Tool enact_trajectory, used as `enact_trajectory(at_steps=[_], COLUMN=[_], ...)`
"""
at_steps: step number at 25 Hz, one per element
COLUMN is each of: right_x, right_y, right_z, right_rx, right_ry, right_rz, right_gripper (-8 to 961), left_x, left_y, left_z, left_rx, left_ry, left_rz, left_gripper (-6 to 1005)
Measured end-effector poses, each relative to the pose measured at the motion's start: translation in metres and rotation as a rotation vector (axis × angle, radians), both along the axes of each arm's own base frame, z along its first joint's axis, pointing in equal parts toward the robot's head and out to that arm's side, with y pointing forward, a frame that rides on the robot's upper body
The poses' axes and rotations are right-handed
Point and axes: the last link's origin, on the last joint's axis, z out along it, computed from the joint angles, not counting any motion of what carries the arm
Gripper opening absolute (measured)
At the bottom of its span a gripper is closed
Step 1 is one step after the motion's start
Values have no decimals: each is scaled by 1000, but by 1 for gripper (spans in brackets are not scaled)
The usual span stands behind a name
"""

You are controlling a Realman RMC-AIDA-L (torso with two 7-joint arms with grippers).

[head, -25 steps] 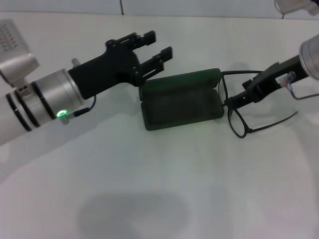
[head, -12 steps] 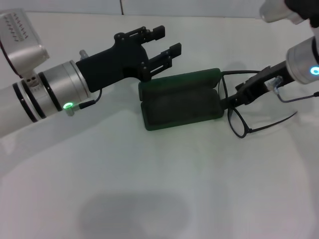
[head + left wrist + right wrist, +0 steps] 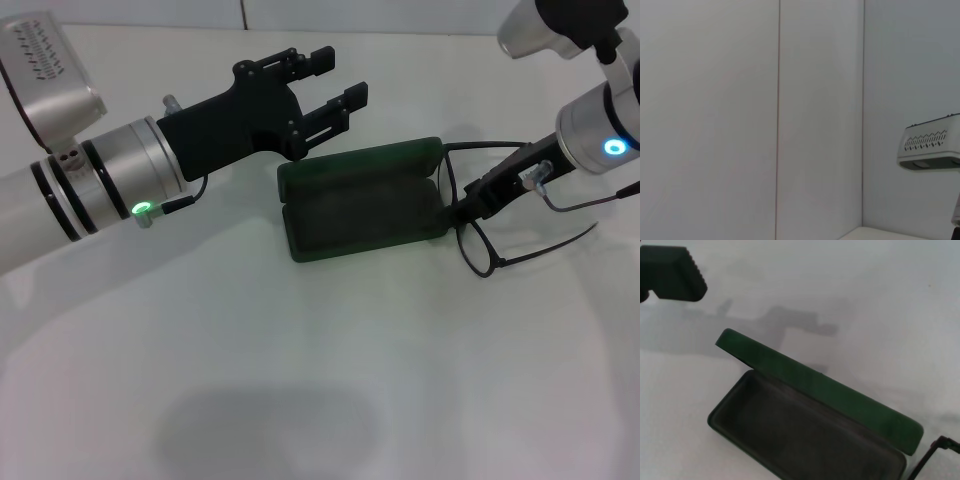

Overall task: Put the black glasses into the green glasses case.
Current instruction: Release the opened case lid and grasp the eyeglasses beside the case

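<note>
The green glasses case [image 3: 362, 205] lies open in the middle of the table, with its lid [image 3: 815, 387] standing up along the far side and its dark lining [image 3: 800, 440] bare. The black glasses [image 3: 480, 250] rest right of the case, the frame close against its right end; one corner of them [image 3: 936, 446] shows in the right wrist view. My right gripper [image 3: 462, 210] has its slim fingers part open at the bridge of the glasses. My left gripper [image 3: 342, 78] hovers open behind and left of the lid, and one of its fingertips [image 3: 672, 272] shows in the right wrist view.
White tabletop [image 3: 320, 380] stretches in front of the case, with a white wall behind it. The left wrist view holds only wall panels and a pale part of the other arm [image 3: 932, 142].
My left arm has shifted up and to the right, closer to the lid's far side. The right arm's gripper has come down and turned; its fingertips stay at the glasses' bridge. Case and glasses have not moved.
</note>
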Motion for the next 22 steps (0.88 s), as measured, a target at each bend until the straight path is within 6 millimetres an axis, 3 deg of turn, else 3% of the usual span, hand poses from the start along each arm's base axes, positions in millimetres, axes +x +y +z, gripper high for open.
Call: enact_trajectory(at_steps=[22], right_x=[11], right_y=[5], right_z=[4], right_rx=[32], right_ry=[-68], right_rz=[-15], right_gripper=[499], left_x=[0], left_y=[-1], left_z=[-2], left_rx=[-5], left_ry=[0], left_rz=[2], left_gripper=[566])
